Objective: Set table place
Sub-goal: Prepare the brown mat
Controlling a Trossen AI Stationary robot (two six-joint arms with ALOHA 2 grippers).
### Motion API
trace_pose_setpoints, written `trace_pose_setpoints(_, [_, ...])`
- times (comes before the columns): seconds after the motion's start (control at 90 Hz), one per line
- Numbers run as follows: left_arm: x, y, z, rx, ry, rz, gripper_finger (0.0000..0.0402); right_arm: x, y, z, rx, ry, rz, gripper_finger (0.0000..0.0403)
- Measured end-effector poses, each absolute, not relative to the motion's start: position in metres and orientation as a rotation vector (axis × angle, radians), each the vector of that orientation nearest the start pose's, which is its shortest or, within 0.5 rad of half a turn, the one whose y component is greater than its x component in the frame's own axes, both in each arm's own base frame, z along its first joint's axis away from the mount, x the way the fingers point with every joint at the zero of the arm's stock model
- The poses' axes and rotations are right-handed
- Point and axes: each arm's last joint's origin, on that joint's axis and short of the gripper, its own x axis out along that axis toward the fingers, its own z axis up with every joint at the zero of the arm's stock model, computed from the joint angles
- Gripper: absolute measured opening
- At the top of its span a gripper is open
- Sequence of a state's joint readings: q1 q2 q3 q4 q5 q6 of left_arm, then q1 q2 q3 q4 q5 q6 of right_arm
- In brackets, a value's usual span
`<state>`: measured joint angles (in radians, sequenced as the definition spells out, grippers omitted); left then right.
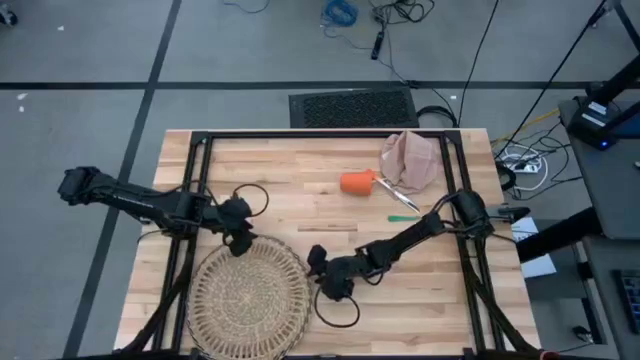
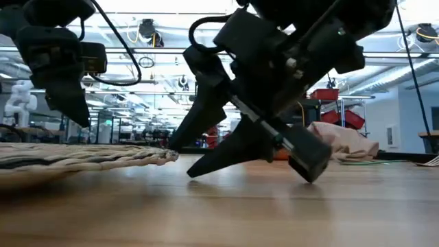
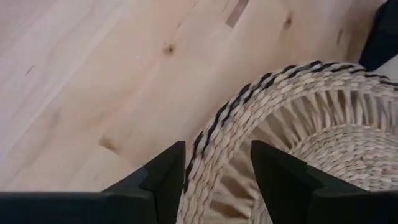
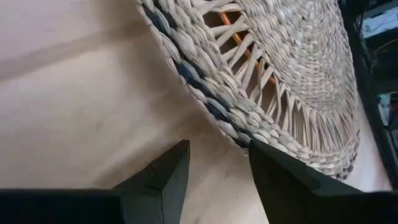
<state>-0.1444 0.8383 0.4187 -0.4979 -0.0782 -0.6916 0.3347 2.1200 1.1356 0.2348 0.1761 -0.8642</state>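
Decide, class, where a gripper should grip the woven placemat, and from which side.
Grip the placemat at its thick braided rim, coming from outside the edge with one finger above and one below. It lies flat on the table, so only the rim offers a pinch.

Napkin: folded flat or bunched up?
Bunched. In the high view the napkin sits as a crumpled heap at the table's far right; the low view shows it mounded too.
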Motion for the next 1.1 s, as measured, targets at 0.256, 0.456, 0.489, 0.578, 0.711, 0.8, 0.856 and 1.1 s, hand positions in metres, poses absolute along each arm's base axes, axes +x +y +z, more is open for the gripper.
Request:
trace_pose_setpoints(0.256, [0.150,-0.019,0.177,-0.543,0.891,0.262,0.0169,0.405,0.134,0.104,-1.041,0.563,0.430,0.0155])
trace_pose_setpoints(0.456, [0.157,-0.021,0.168,-0.560,0.949,0.270,0.0169,0.410,0.133,0.108,-1.039,0.536,0.415,0.0155])
trace_pose_setpoints(0.489, [0.159,-0.022,0.166,-0.568,0.966,0.265,0.0169,0.411,0.132,0.108,-1.037,0.529,0.411,0.0155])
trace_pose_setpoints(0.578, [0.166,-0.024,0.159,-0.578,0.999,0.246,0.0169,0.413,0.133,0.109,-1.030,0.500,0.393,0.0155])
trace_pose_setpoints(0.711, [0.179,-0.028,0.148,-0.562,1.010,0.210,0.0169,0.418,0.134,0.105,-1.021,0.479,0.384,0.0155])
trace_pose_setpoints(0.8, [0.188,-0.031,0.140,-0.564,1.025,0.187,0.0169,0.421,0.135,0.102,-1.020,0.477,0.383,0.0147])
trace_pose_setpoints(0.856, [0.192,-0.032,0.134,-0.565,1.038,0.182,0.0169,0.424,0.136,0.101,-1.009,0.471,0.377,0.0136])
trace_pose_setpoints(1.1, [0.199,-0.033,0.123,-0.544,1.068,0.180,0.0169,0.430,0.137,0.102,-0.979,0.469,0.336,0.0022])
